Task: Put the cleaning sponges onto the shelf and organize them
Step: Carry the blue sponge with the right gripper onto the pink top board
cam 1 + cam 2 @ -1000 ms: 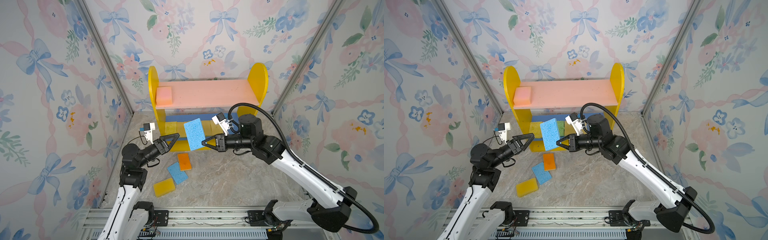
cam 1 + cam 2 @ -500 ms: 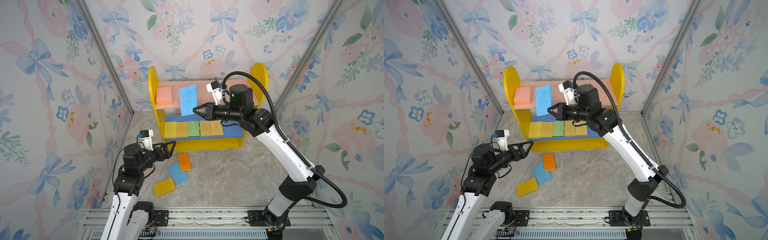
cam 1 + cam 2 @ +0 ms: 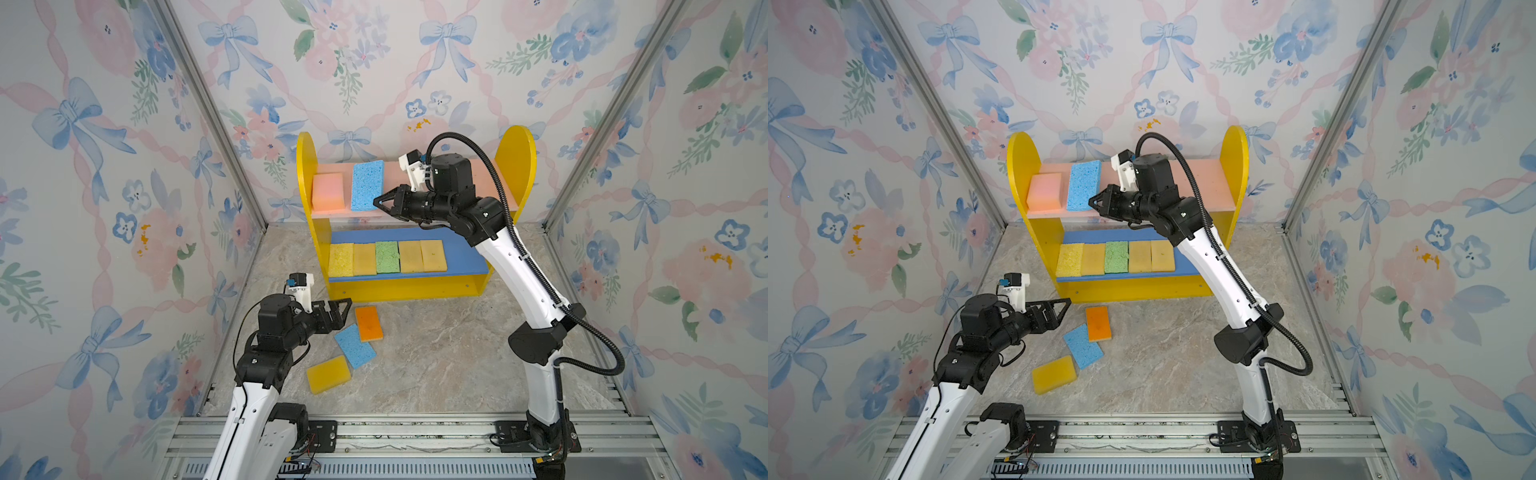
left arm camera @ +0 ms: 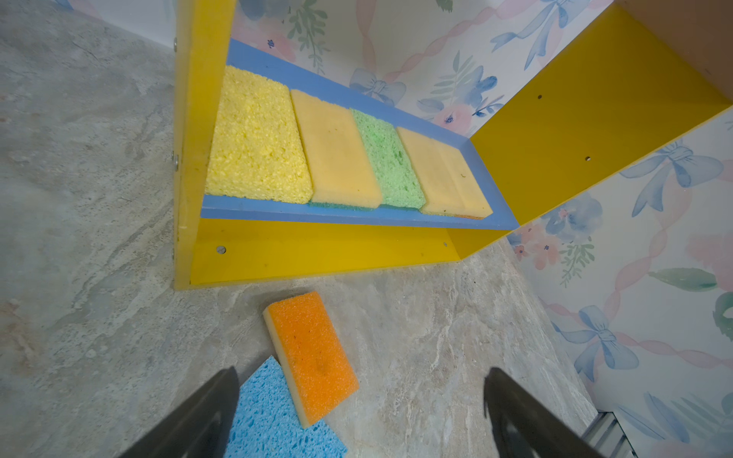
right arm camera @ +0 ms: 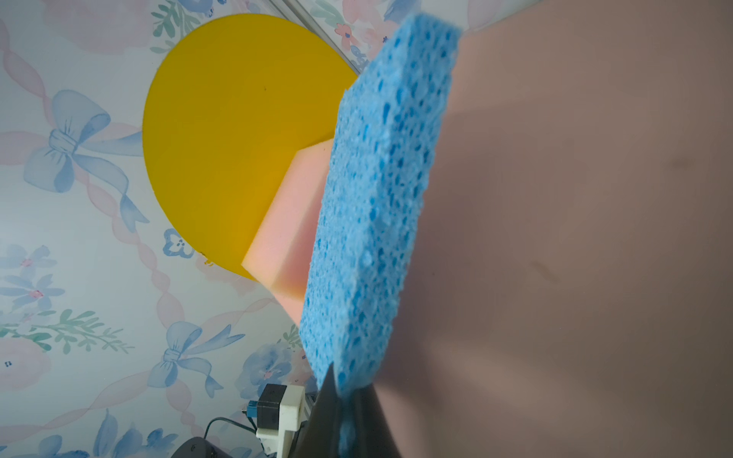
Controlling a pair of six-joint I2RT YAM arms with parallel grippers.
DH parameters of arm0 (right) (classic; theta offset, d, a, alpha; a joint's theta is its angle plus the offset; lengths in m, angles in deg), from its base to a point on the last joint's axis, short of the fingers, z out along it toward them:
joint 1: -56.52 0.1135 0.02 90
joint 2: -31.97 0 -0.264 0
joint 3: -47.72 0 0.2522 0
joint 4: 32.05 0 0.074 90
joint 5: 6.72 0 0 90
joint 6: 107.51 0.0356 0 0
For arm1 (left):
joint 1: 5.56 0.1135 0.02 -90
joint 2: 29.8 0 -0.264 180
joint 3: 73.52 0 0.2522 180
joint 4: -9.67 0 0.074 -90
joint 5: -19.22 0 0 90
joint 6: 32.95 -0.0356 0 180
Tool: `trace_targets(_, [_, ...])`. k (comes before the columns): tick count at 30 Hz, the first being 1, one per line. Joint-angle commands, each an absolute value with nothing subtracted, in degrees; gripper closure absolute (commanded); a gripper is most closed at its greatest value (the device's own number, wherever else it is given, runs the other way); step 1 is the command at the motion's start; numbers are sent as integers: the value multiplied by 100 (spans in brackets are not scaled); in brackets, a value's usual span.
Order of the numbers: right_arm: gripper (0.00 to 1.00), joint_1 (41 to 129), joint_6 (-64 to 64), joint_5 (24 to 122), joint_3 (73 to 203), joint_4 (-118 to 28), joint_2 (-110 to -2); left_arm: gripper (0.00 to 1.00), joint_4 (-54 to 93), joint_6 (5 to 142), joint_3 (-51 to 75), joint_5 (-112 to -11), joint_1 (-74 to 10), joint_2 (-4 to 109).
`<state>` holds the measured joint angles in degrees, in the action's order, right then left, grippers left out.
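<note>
Three sponges on table (image 3: 436,353) at 7 o'clock of shelf (image 3: 399,286): orange sponge (image 3: 368,323), loose blue sponge (image 3: 355,347), yellow sponge (image 3: 329,374) | right hand (image 3: 376,202) pinches corner of blue sponge (image 3: 366,185) over pink upper board (image 3: 388,174), 3 o'clock of pink sponge (image 3: 328,197) | left hand (image 3: 341,312) spread | likely light, squashy foam; grip long edges mid-length

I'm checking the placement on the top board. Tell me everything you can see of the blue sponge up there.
The blue sponge is a flat rectangular pad of porous, pitted foam, bright blue all over. It appears to be held tilted over the pink upper board, long side running front to back, close beside the pink sponge. Its front corner sits pinched between the tips of the right hand.
</note>
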<state>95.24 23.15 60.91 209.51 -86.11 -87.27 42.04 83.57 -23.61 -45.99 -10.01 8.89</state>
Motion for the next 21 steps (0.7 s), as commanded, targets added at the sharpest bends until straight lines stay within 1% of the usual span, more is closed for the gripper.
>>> trace_targets(1, [76, 9457, 2527, 5926, 21106, -8406, -8858, 2, 4232, 8209, -2416, -4644, -960, 903])
trace_targets(3, [52, 9453, 2551, 5886, 21141, -8419, -8905, 2, 4227, 8210, -2437, -4635, -960, 918])
trace_targets(4, [46, 9455, 2527, 5899, 21167, -8463, -8918, 2, 4226, 8210, -2439, -4637, -960, 923])
trace_targets(6, [38, 9440, 2374, 6092, 21177, -8674, -8861, 2, 4225, 8218, -2443, -4635, -960, 913])
trace_targets(12, [27, 9359, 1925, 7037, 21146, -9567, -8595, 2, 4224, 8223, -2460, -4637, -960, 897])
trace_targets(15, [26, 9385, 1680, 7381, 21109, -9829, -8538, 2, 4207, 8227, -2460, -4635, -960, 901])
trace_targets(21, [23, 9435, 1501, 7608, 21126, -9844, -8603, 2, 4206, 8212, -2451, -4574, -960, 856])
